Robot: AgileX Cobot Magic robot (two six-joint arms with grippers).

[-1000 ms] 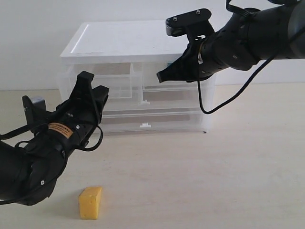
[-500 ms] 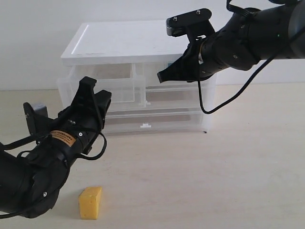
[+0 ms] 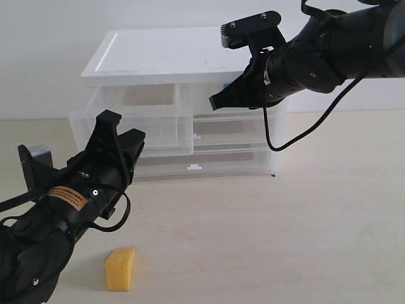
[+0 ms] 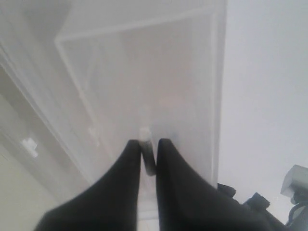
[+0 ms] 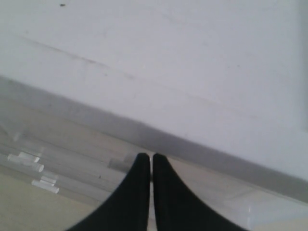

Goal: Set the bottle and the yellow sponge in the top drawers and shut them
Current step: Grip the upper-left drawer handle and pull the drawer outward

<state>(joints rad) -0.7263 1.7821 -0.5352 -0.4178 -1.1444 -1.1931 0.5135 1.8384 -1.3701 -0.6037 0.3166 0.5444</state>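
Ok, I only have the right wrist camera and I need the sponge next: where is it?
Observer: The sponge lies on the table in front of the cabinet, on the left arm's side, with nothing holding it.
Operator: What is the left gripper doing?
Observer: The left gripper is shut on the tab of the left top drawer.
Operator: Is that drawer open?
Observer: Yes, it stands pulled out past the cabinet's front, and I see nothing yellow inside it.
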